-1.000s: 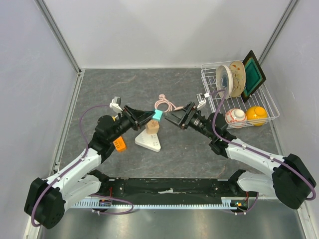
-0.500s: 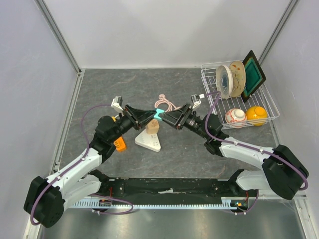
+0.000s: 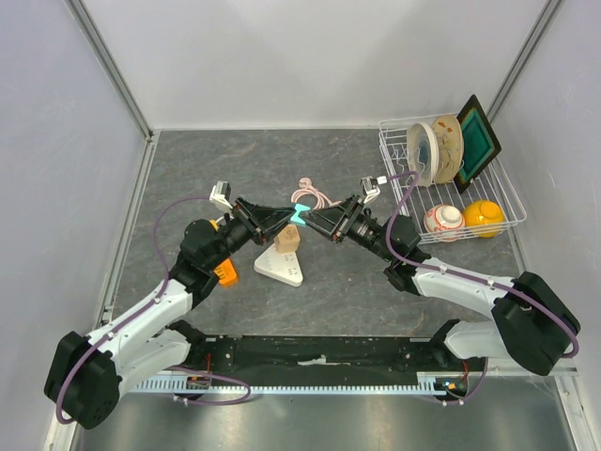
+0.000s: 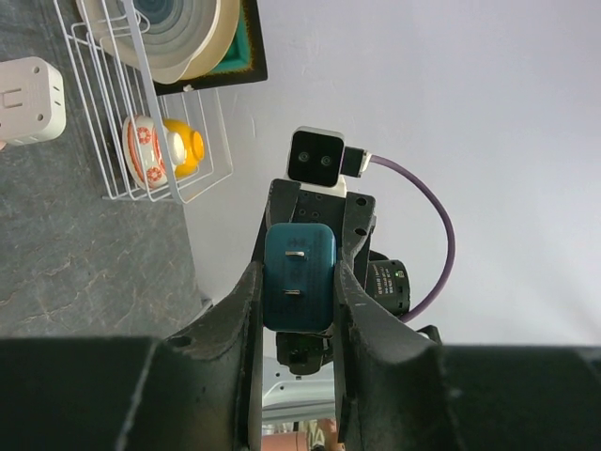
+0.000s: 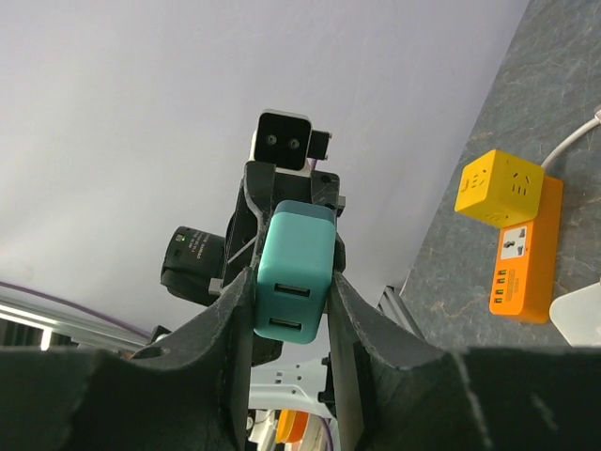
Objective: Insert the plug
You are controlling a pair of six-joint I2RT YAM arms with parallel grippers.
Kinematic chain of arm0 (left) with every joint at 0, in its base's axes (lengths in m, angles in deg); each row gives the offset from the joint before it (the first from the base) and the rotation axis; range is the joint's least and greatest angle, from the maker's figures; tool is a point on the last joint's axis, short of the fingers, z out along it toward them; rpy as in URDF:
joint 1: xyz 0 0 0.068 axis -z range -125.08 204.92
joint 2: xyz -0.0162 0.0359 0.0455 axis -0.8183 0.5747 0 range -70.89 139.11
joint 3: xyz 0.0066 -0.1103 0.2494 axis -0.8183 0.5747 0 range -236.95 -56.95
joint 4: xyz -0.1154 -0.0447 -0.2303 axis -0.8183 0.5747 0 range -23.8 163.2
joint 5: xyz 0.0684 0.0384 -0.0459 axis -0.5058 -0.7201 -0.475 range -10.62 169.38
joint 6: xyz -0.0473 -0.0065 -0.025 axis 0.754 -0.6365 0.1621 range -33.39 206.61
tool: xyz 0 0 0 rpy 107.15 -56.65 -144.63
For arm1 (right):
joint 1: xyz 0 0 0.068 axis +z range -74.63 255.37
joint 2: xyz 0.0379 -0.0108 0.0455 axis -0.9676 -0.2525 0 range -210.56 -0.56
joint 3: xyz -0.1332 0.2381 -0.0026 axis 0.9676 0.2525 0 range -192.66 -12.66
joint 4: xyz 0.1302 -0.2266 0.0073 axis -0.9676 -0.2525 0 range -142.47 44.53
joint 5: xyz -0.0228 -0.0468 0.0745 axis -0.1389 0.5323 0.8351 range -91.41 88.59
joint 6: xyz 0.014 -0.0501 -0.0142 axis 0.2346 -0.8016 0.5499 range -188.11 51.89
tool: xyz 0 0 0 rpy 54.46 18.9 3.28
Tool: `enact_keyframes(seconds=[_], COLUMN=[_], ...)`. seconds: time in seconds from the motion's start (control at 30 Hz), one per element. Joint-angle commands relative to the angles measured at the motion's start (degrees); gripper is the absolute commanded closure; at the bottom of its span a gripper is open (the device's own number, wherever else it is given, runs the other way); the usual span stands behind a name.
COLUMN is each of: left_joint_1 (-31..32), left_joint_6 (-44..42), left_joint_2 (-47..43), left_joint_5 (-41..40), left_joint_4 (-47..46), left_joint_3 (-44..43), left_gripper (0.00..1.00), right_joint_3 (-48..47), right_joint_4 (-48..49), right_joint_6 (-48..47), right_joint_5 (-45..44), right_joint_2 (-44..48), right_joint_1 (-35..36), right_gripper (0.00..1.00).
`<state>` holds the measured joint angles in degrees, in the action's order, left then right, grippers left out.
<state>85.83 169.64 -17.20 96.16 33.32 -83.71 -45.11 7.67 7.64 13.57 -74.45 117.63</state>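
Note:
The teal plug (image 3: 300,215) hangs in the air above the table's middle, held between both arms. My left gripper (image 3: 287,218) is shut on it from the left; in the left wrist view the plug (image 4: 300,277) shows its two metal prongs between my fingers (image 4: 252,301). My right gripper (image 3: 311,220) comes from the right and is shut on the same plug (image 5: 295,274), whose two USB ports face that camera. Below lie a white power strip (image 3: 280,267) and an orange power strip (image 3: 223,272) with a yellow cube adapter (image 5: 498,186).
A tan block (image 3: 287,239) sits on the white strip. A coiled pink cable (image 3: 312,195) lies behind the plug. At the right stands a wire dish rack (image 3: 512,209) with plates (image 3: 437,150), a patterned bowl (image 3: 443,219) and a yellow object (image 3: 484,214).
My right gripper has moved left up to the plug and its jaws have closed onto it. The left arm has held still with the plug.

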Motion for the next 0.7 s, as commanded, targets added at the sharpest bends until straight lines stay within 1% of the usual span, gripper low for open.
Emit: enact_keyframes(seconds=[0.0, 0.03, 0.07, 0.1, 0.13, 0.17, 0.2, 0.23, 0.27, 0.3, 0.33, 0.37, 0.4, 0.43, 0.47, 0.5, 0.53, 0.57, 0.63, 0.67], left_joint_1=[0.72, 0.72, 0.72, 0.72, 0.72, 0.72, 0.72, 0.72, 0.72, 0.72, 0.72, 0.72, 0.64, 0.64, 0.64, 0.64, 0.64, 0.64, 0.64, 0.64], left_joint_6=[-2.42, -4.69, -6.28, -7.86, -11.53, -13.57, -15.59, -19.27, -21.30, -25.41, -27.37, -29.30, -32.72, -34.23, -35.55, -38.17, -39.33, -40.12, -42.24, -42.76], left_joint_2=[-0.25, -0.78, -1.83, -2.71, -3.50, -4.29, -6.21, -7.27, -8.50, -10.52, -11.58, -12.37, -13.60, -14.05, -14.31, -14.49, -14.49, -14.23, -13.09, -12.65], left_joint_5=[0.71, 0.72, 0.54, 0.28, -0.16, -1.47, -2.44, -4.89, -6.21, -7.53, -9.98, -11.31, -12.46, -14.56, -15.36, -15.89, -16.68, -16.69, -18.25, -18.27], left_joint_4=[-1.75, -0.61, 2.88, 4.91, 7.81, 13.40, 17.20, 20.55, 26.41, 28.82, 31.10, 36.00, 38.14, 40.59, 42.53, 45.77, 47.37, 48.86, 53.70, 55.11], left_joint_3=[-1.09, -1.36, -1.62, -2.41, -2.85, -3.46, -4.69, -5.40, -6.62, -7.24, -7.77, -9.00, -9.70, -10.49, -11.11, -12.25, -12.69, -13.57, -14.19, -14.45], left_gripper=[0.93, 0.89, 0.79, 0.73, 0.57, 0.49, 0.40, 0.23, 0.18, 0.15, 0.10, 0.09, 0.09, 0.08, 0.08, 0.08, 0.08, 0.08, 0.07, 0.07], right_joint_3=[-2.45, -2.53, -2.79, -2.97, -3.15, -3.85, -4.37, -4.99, -6.21, -6.57, -6.84, -7.01, -7.19, -7.45, -9.02, -10.26, -11.66, -15.07, -18.25, -21.05], right_joint_4=[1.97, 0.92, -0.31, -3.11, -4.70, -6.63, -11.26, -14.09, -19.08, -21.31, -23.33, -26.22, -27.73, -29.75, -35.07, -38.26, -41.68, -49.03, -55.66, -61.61], right_joint_6=[-1.91, -2.44, -3.31, -4.98, -6.12, -7.18, -10.06, -11.66, -13.06, -15.60, -16.41, -17.12, -17.73, -19.56, -20.98, -22.47, -26.31, -28.26, -32.13, -35.28], right_joint_5=[0.75, 0.84, 0.92, 1.10, 1.10, 1.19, 1.19, 1.19, 1.01, 0.58, -0.30, -0.83, -1.09, -1.97, -2.32, -2.50, -2.59, -2.59, -2.33, -2.07], right_joint_2=[0.06, 0.67, 1.11, 1.64, 2.86, 3.57, 4.88, 5.68, 6.29, 7.60, 8.23, 8.76, 9.63, 9.99, 10.25, 10.17, 9.91, 9.38, 7.62, 7.01], right_joint_1=[0.28, 0.19, 0.28, 0.28, 0.28, 0.19, 0.19, 0.19, 0.19, 0.19, 0.19, 0.19, 0.19, 0.19, 0.19, 0.19, 0.19, 0.19, 0.19, 0.19], right_gripper=[1.00, 1.00, 1.00, 1.00, 1.00, 1.00, 1.00, 1.00, 1.00, 1.00, 1.00, 1.00, 1.00, 1.00, 1.00, 1.00, 1.00, 1.00, 1.00, 1.00])
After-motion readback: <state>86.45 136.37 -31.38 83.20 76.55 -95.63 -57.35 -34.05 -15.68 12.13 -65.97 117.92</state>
